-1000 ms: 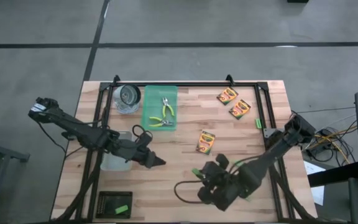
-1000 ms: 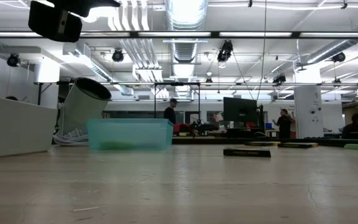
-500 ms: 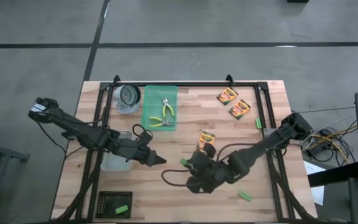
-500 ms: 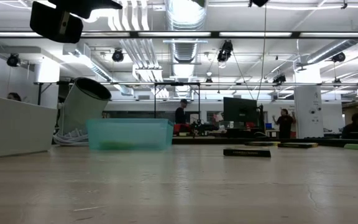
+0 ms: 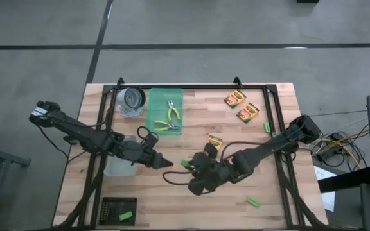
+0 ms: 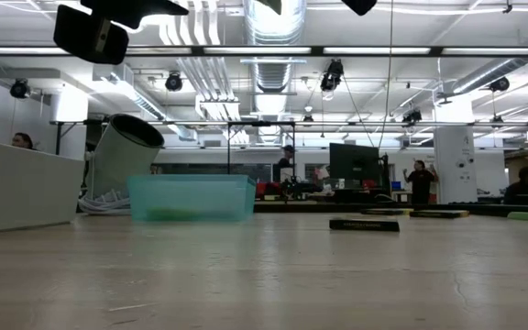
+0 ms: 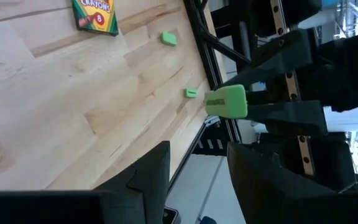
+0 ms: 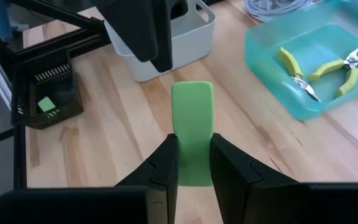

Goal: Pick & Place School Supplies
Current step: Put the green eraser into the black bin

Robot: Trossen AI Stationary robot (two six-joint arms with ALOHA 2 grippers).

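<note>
My right gripper (image 5: 186, 165) is over the table's middle, shut on a small bright green block (image 8: 192, 124). My left gripper (image 5: 166, 163) hovers open just left of it, with its fingers (image 7: 148, 177) pointing at the block (image 7: 227, 102) without touching it. One crayon box (image 5: 213, 142) lies flat beside the right arm, and two more (image 5: 235, 98) (image 5: 248, 112) lie near the far right. Both yellow-green pliers (image 8: 319, 68) lie in the teal tray (image 5: 153, 122). Loose green blocks lie flat on the table (image 5: 254, 201) (image 5: 268, 127). Another sits in a black basket (image 5: 126, 216). My right gripper pinches the green block between its two fingers (image 8: 163, 165), which lie on the sides of the end nearest the wrist (image 8: 192, 171). The fingers point roughly level toward the table's left. The block's free end (image 7: 222, 102) sticks out past the fingertips, lifted clear of the table.
A white plastic bin (image 5: 117, 163) sits under the left arm, near the left edge. A tipped grey cup (image 5: 132, 101) lies beside the teal tray at the far edge. A black frame (image 5: 272, 115) runs along the table's sides. Bare wood shows along the near edge (image 5: 172, 212).
My right gripper has carried the green block from near the near edge toward the table's left and far side, up to the left gripper. My left gripper has shifted slightly right toward it and stays open.
</note>
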